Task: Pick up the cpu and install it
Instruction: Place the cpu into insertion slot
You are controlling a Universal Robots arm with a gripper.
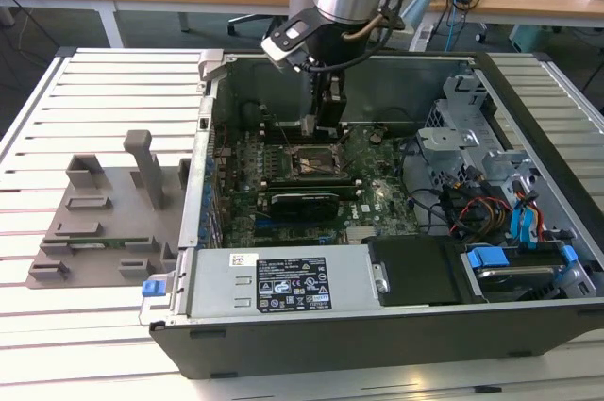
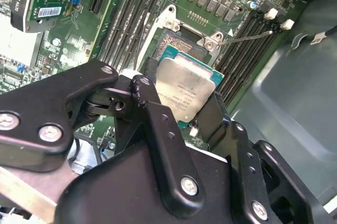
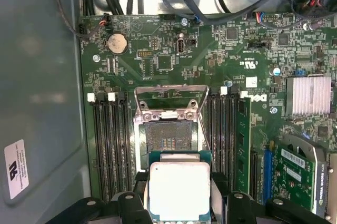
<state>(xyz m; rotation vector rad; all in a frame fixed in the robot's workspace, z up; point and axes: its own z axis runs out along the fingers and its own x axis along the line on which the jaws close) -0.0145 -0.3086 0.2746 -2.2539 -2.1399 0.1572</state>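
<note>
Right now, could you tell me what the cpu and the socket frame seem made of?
The cpu: matte silvery metal lid with a dull, even sheen, on a green rim, likely circuit-board laminate. The socket frame: bright stamped metal, probably steel, glinting at its bends.

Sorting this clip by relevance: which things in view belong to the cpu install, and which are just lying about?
In the job:
cpu, held between the gripper fingers
open socket, close by the cpu

Lying about:
coin cell
heatsink
black card
power supply
grey fixture
</note>
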